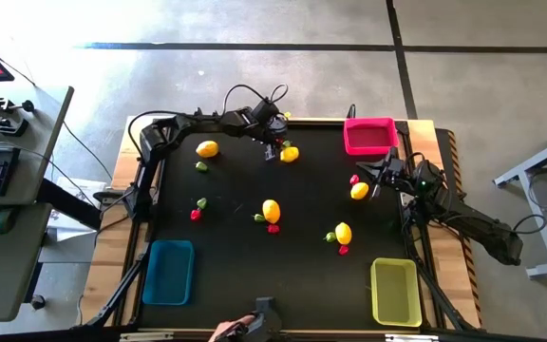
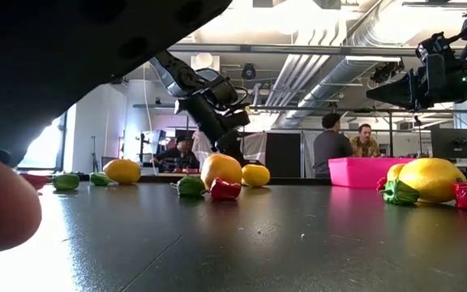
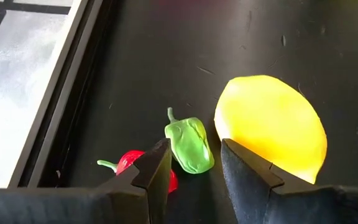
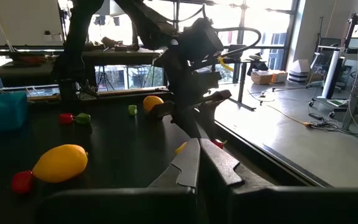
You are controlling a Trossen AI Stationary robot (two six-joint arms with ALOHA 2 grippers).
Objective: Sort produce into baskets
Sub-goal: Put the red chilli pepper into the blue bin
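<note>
2 fingers (image 3: 160,168) straddle green pepper (image 3: 189,144), table edge (image 3: 73,81) near

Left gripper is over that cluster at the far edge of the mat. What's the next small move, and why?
Probably ease the left gripper down a little more and close on the green pepper. The pepper lies between the open fingers, but their tips sit near the red pepper on one side and the lemon on the other, so a straight descent looks safest.

Two black jointed arms (image 1: 207,122) trailing looped black cables, ending in dark wedge-shaped jaws.
</note>
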